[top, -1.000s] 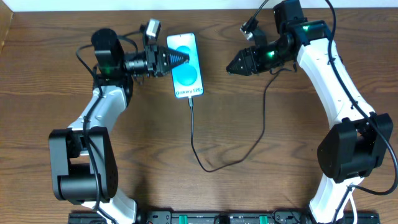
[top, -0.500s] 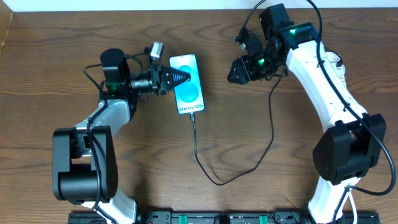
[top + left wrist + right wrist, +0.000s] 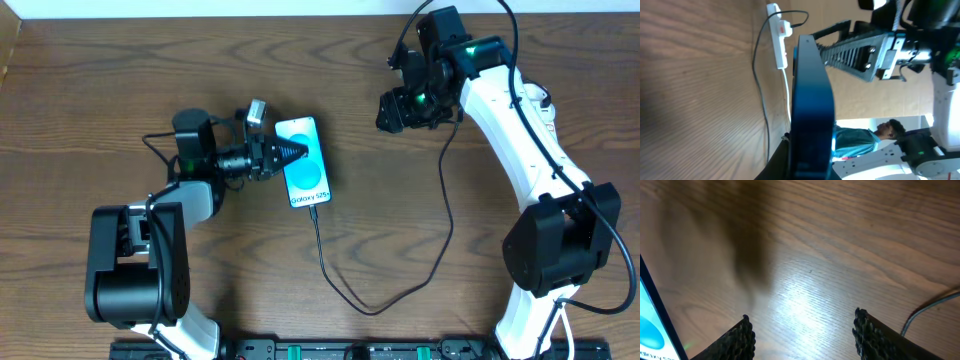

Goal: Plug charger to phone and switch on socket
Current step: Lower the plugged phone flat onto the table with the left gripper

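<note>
**Phone** (image 3: 303, 162). It is held screen up above the table (image 3: 90, 90), left of centre. It sits closer to the robot's side than a second ago and is turned a little.

**Left gripper** (image 3: 291, 153). The jaws are drawn together on the phone's left edge. It has travelled with the phone, so we judge that it is holding and lowering the phone, not just touching it.

**Charger** (image 3: 375, 312). The tip meets the phone's lower edge and has stayed there through the shift, so we count it as plugged in. The slack loop now hangs lower and wider across the wood.

**Right gripper** (image 3: 802, 315). The fingers stand apart with bare wood between them and hold nothing. They are wider than a second ago, and the arm has stayed in about the same place.

**Socket** (image 3: 778, 37). We see it best from the left wrist, white with a red mark, lying on the wood beyond the phone. The overhead view shows only part of it. We judge that its switch is the step left, and the free right gripper looks the likelier tool for it.

**Room.** The phone sits well clear of every table edge. Open wood lies between the phone and the right gripper. The charger's loop runs under the right arm's reach, so a low sweep there could snag it and tug the tip out.
</note>
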`<act>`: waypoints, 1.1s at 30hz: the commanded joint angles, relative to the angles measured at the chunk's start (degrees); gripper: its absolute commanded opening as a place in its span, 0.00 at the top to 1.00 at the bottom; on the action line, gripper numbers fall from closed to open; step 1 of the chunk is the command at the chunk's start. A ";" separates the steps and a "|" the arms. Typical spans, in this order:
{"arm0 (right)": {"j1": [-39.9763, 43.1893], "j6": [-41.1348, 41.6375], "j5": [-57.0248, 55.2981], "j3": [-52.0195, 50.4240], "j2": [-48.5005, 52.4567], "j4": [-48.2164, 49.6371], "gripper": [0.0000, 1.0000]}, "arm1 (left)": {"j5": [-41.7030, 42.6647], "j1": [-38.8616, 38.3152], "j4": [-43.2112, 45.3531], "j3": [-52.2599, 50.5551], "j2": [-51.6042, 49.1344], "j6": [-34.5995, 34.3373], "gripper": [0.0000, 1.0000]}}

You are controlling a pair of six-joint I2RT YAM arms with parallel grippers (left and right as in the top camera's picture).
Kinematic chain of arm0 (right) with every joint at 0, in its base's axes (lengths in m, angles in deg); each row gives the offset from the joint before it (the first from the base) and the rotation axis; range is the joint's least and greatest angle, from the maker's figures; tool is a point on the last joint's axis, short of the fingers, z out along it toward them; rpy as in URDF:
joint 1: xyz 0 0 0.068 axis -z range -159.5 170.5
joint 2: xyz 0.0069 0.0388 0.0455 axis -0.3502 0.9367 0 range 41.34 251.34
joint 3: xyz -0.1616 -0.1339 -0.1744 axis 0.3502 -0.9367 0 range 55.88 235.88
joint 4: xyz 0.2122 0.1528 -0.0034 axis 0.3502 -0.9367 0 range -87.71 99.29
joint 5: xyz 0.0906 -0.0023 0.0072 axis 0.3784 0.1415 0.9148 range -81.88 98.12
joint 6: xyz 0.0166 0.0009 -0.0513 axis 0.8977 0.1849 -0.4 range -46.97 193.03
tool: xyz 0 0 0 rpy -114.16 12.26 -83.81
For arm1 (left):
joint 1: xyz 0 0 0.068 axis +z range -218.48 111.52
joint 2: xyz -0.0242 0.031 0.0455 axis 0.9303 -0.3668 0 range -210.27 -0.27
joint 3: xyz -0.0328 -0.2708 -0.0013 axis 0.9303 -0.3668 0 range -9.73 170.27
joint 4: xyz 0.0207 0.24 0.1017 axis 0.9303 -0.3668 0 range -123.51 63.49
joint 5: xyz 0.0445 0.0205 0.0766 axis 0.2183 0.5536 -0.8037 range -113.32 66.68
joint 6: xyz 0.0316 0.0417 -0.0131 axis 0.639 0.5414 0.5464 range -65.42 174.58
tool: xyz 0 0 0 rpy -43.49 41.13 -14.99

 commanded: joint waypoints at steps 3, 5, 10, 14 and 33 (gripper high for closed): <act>-0.28 1.01 -2.69 0.09 -0.61 -0.04 0.36 | -0.55 -0.13 -0.09 -2.32 0.02 4.02 0.93; -0.31 1.05 -2.67 0.09 -0.61 0.11 0.36 | -1.25 -0.13 -0.13 -2.80 0.02 4.20 0.93; -0.31 1.44 -2.67 0.09 -0.61 -0.11 0.36 | -4.44 -0.15 -2.69 -3.26 0.02 5.05 0.92; -0.31 1.42 -2.67 0.09 -0.61 -0.11 0.36 | -5.31 -0.15 -2.69 -3.26 0.02 5.03 0.93; -0.31 1.44 -2.67 0.04 -0.61 -0.46 0.36 | -11.89 -0.15 -8.74 -3.23 -5.99 7.13 0.93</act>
